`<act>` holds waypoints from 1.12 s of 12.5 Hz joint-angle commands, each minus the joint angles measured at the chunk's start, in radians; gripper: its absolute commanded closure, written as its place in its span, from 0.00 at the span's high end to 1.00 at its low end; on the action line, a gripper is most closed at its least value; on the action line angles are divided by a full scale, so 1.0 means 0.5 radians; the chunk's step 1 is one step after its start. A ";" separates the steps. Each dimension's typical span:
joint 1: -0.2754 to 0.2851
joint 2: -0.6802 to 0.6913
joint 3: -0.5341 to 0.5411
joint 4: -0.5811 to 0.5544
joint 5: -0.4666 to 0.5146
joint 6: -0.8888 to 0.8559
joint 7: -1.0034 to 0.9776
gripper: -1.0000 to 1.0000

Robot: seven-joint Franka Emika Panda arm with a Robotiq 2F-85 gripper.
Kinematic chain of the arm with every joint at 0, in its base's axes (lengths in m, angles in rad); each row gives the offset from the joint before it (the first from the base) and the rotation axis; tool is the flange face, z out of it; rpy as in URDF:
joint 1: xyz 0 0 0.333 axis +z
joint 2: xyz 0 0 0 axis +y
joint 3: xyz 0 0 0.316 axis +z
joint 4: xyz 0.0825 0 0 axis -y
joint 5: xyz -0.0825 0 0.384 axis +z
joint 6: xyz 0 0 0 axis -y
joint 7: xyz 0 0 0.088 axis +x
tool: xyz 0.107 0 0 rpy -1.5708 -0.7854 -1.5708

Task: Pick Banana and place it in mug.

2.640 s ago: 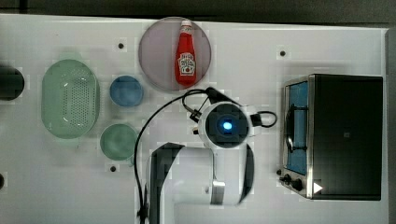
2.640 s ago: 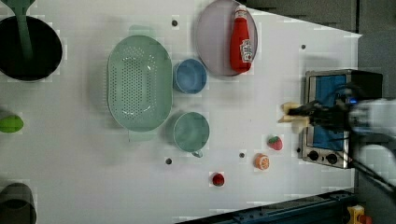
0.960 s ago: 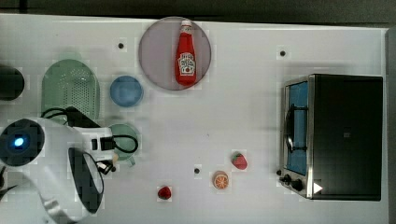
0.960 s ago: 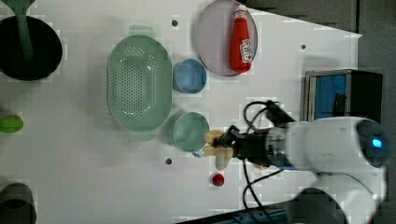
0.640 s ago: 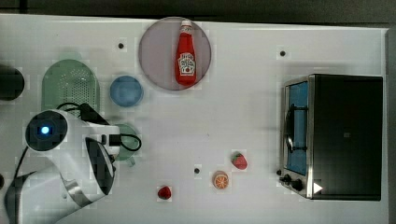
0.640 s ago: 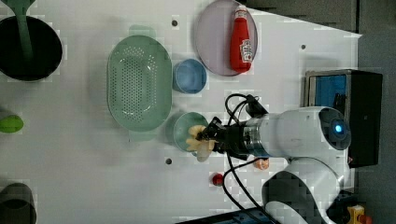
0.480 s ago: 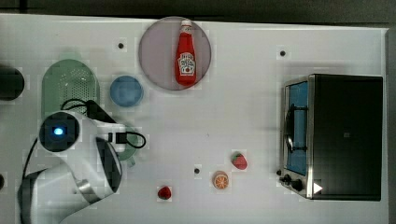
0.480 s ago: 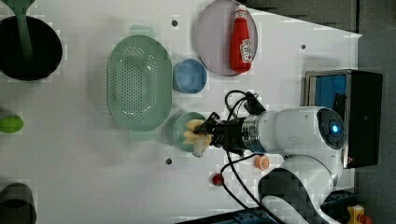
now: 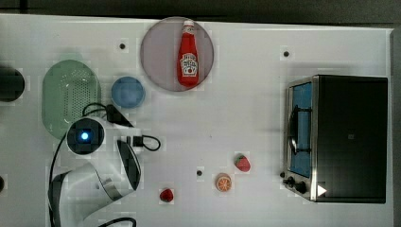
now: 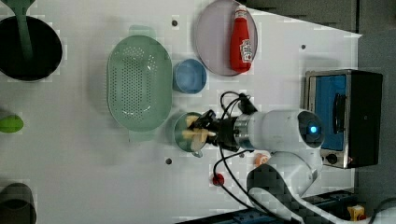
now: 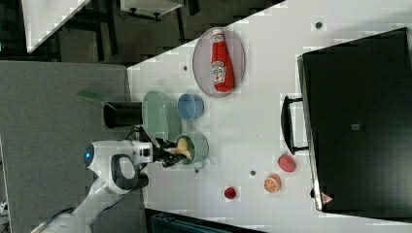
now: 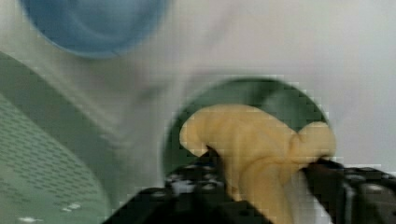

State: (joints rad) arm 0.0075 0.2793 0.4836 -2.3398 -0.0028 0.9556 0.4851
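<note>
In the wrist view the banana (image 12: 261, 154) lay right up against the gripper (image 12: 261, 186), its yellow body running between the two dark fingers (image 12: 196, 175) with its curved end reaching out over the dark green inside of the mug (image 12: 280, 95). The fingers flanked the fruit on either side, but whether they pinched it or stood slightly off it could not be told. In the left view the gripper (image 10: 210, 128) sat at the mug's (image 10: 182, 133) rim, and the banana (image 10: 194, 133) showed pale within the mug's mouth, partly inside it. The right view gave the same: the banana (image 11: 182, 145) poked into the mug (image 11: 197, 145) from the gripper (image 11: 170, 153) side.

Just beyond the mug lay the green perforated basket (image 10: 137, 84), close beside it, and the blue cup (image 10: 189, 77) near both. Farther off stood the round plate (image 9: 156, 52) with the ketchup bottle (image 9: 189, 54) lying on it. On the table (image 9: 246, 113), well apart from the mug towards the top view's right, lay a strawberry (image 9: 242, 163), an orange slice (image 9: 223, 182) and a small red fruit (image 9: 166, 195). Farthest stood the toaster oven (image 9: 350, 137).
</note>
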 commanded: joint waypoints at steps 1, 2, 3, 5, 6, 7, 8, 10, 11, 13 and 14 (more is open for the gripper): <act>0.043 -0.025 0.003 0.036 -0.010 0.071 0.111 0.85; 0.042 -0.030 0.000 0.035 -0.010 0.070 0.111 0.96; 0.042 -0.046 -0.003 0.036 -0.010 0.070 0.111 1.00; 0.036 -0.133 -0.019 0.043 -0.009 0.059 0.111 1.00; 0.025 -0.210 -0.033 0.048 -0.008 0.035 0.110 1.00; 0.014 -0.299 -0.048 0.065 -0.008 -0.029 0.111 1.00; 0.007 -0.398 -0.070 0.097 -0.008 -0.142 0.110 1.00; 0.004 -0.598 -0.121 0.208 -0.008 -0.476 0.105 1.00; 0.001 -0.689 -0.154 0.284 -0.006 -0.672 0.104 1.00; -0.009 -0.837 -0.269 0.443 -0.005 -1.029 0.093 1.00; -0.013 -0.888 -0.345 0.532 -0.004 -1.158 0.043 1.00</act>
State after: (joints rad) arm 0.0080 -0.1709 0.3320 -2.1191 -0.0040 0.3967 0.5117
